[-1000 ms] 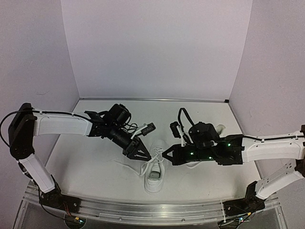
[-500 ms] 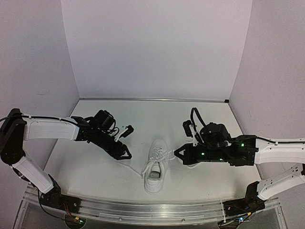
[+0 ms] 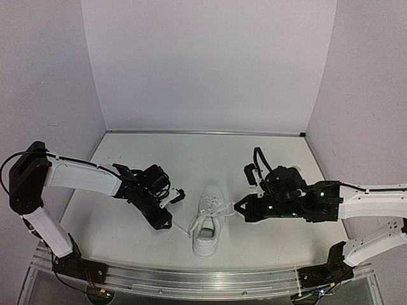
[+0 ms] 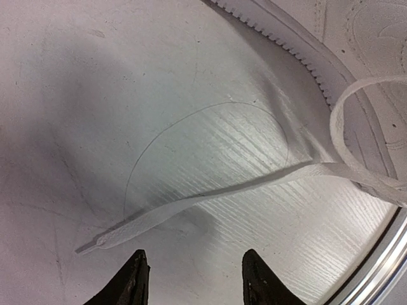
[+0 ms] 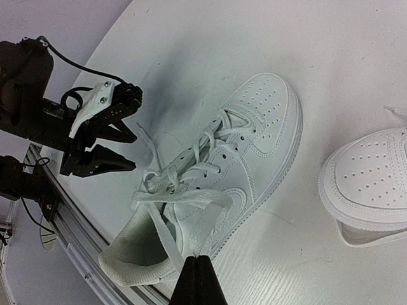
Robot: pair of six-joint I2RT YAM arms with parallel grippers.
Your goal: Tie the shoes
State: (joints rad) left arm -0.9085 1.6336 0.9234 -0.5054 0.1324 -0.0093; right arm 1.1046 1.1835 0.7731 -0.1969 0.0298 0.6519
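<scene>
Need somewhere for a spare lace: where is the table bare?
Bare: the far table strip along the back wall, and the near-left patch beside the left gripper. Crowded: the middle, with sneakers, laces and right gripper.

This looks like a robot lab, with bare white walls boxed around a plain white table, and along the bottom of the frame a metal rail holding two robot arms with black wires and small green lights.
</scene>
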